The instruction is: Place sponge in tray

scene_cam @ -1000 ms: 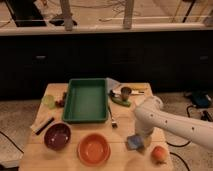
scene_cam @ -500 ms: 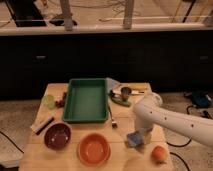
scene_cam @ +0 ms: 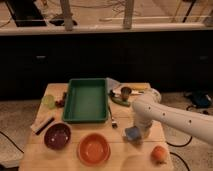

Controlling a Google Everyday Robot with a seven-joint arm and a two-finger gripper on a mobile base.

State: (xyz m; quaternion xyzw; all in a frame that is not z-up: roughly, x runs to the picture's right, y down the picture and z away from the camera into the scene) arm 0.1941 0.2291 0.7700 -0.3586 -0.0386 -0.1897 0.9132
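Note:
The blue-grey sponge (scene_cam: pixel 131 135) hangs tilted just above the wooden table (scene_cam: pixel 115 157), right of the middle. My gripper (scene_cam: pixel 137 130) points down from the white arm (scene_cam: pixel 170 117) and is opening at the sponge's upper edge. The green tray (scene_cam: pixel 86 116) lies at the table's centre-left, empty, to the upper left of the gripper and apart from it.
An orange bowl (scene_cam: pixel 93 148) and a purple bowl (scene_cam: pixel 57 136) sit at the front. An orange fruit (scene_cam: pixel 159 154) lies front right. A utensil (scene_cam: pixel 112 118) lies beside the tray's right rim. A small dark cup (scene_cam: pixel 126 92), a green cup (scene_cam: pixel 48 101) and a black bar (scene_cam: pixel 42 125) stand around.
The gripper and the sponge have risen a little off the table and shifted slightly left, toward the tray. Everything else has stayed in place.

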